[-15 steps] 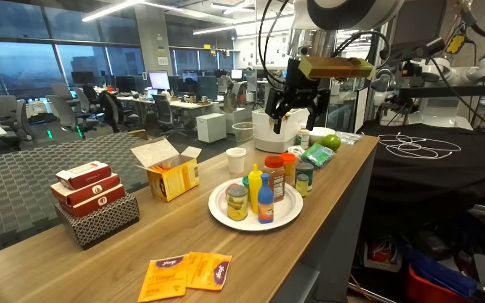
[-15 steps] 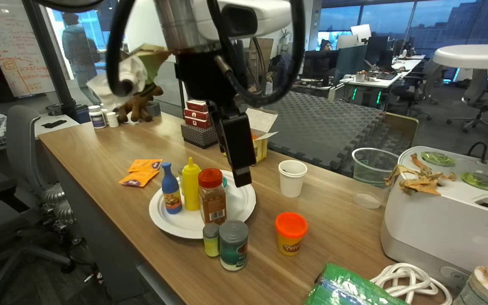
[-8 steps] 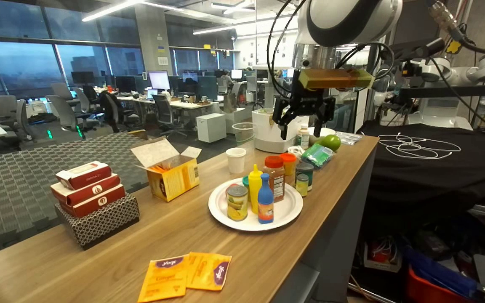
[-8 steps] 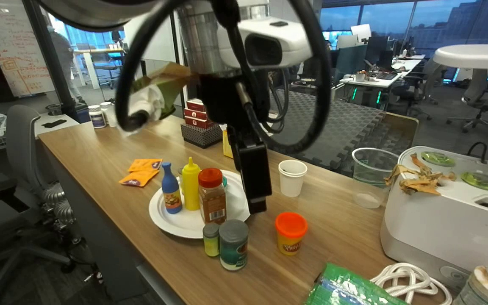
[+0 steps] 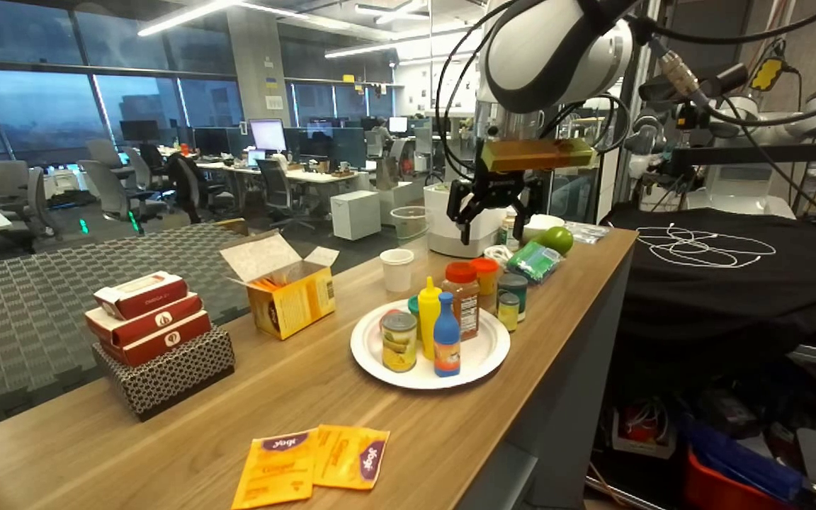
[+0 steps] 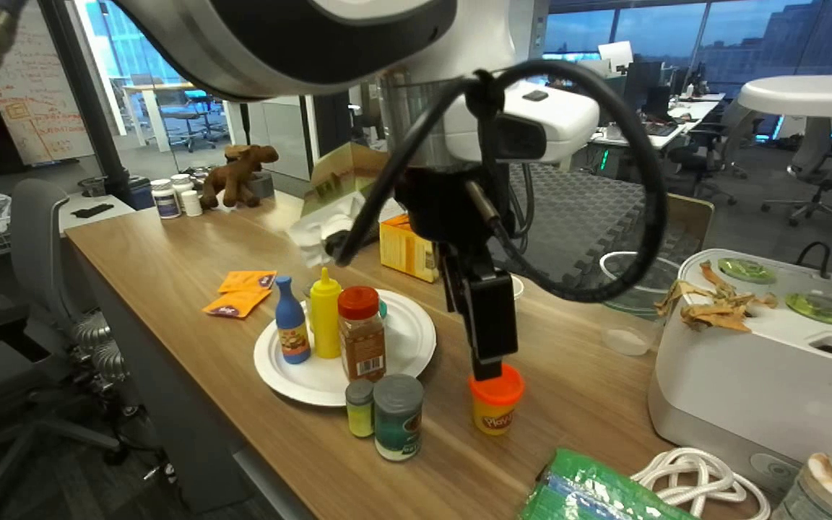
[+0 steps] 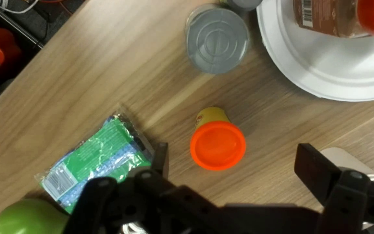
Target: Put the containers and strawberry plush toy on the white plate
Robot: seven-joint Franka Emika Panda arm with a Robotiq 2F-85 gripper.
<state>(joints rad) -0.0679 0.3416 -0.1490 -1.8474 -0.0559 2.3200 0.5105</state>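
In the wrist view, has packet (image 7: 94, 169) at nine o'clock, plate (image 7: 333, 70) at two, cup (image 7: 348, 158) at three around an upright, lid-up tub (image 7: 218, 145) below wide-spread, empty fingers (image 7: 317, 172).

Jet black, this Robotiq gripper (image 5: 492, 236), dotted with round screw heads (image 7: 355, 175)! Just above it, an amber bar (image 5: 537, 154); higher, the white Panda arm (image 5: 528, 42), striped black. Thick black cables (image 6: 656, 202) loop above the gripper!
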